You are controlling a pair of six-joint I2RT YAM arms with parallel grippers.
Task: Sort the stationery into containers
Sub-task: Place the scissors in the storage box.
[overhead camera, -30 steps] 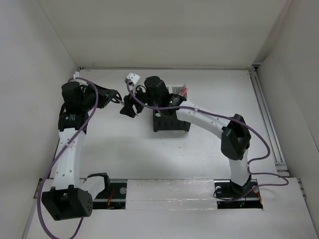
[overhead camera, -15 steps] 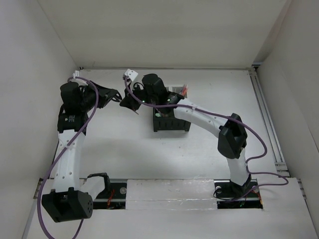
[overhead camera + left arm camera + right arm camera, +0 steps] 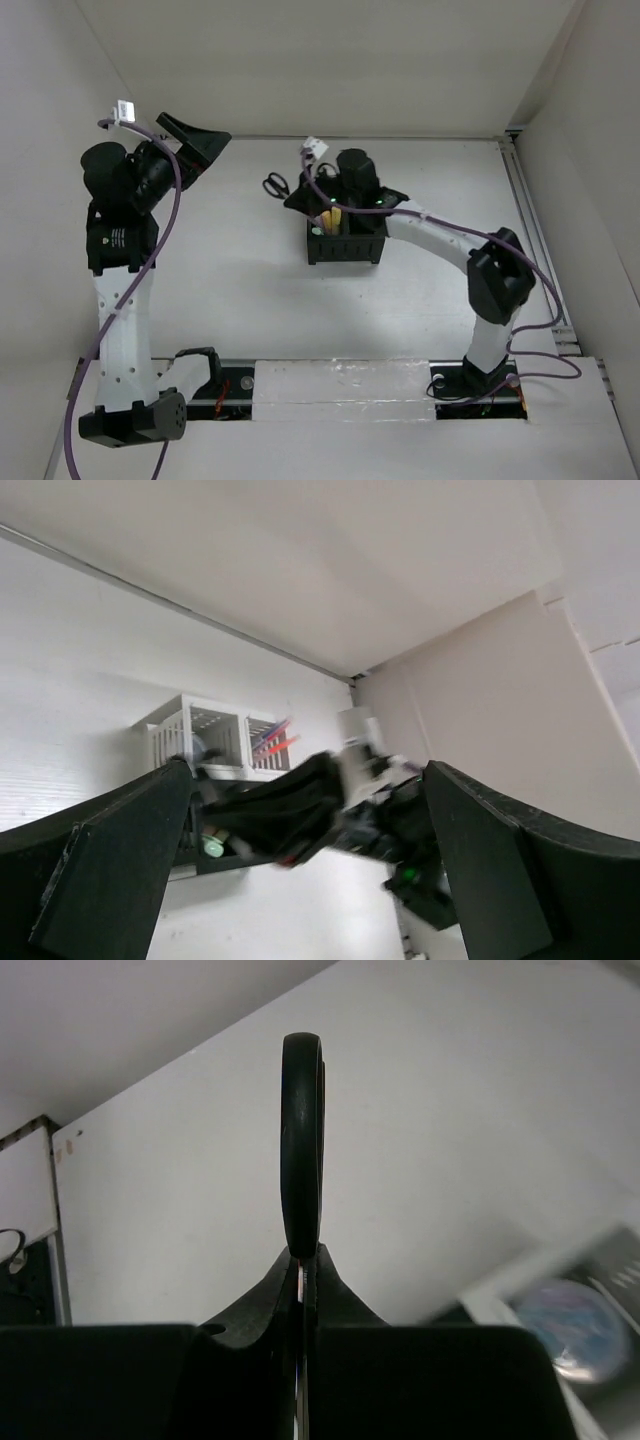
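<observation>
While the right pincer (image 3: 297, 198) is clamped shut on the scissors (image 3: 276, 184), the sorting stands part done, as entered below.

**Scissors.** Held above the surface (image 3: 250, 290), just left of the cluster of bins. The black handle loops stick out past the fingertips. Not yet in any bin.

**Yellow marker (image 3: 335, 220).** Standing in the near black bin (image 3: 350, 250). Counted as sorted.

**Red-orange pens (image 3: 275, 738).** Standing in a white mesh bin (image 3: 205, 728) on the far side of the cluster. Counted as sorted.

**Left pincer (image 3: 200, 150).** Fingers wide apart with nothing between them. It is raised high toward the back-left corner, well apart from the bins.

**Left to do, as judged.** The scissors need setting into a bin. Whether other pieces wait under the right arm (image 3: 440, 245) cannot be told.

**Views compared.**
- **Top view:** gives the whole layout, with both arms and the scissor loops lying flat. The right arm covers the white bins.
- **Left wrist view:** supplies the white mesh bin and pens hidden from above. The right arm crosses it as a blur. A small greenish cap (image 3: 212, 847) low in a dark bin is too blurred to name.
- **Right wrist view:** alone shows the grip itself. One handle loop stands edge-on, and a bright sliver of blade is pinched between the closed fingers. A blurred bluish round thing (image 3: 578, 1325) sits at lower right, identity unclear.
</observation>
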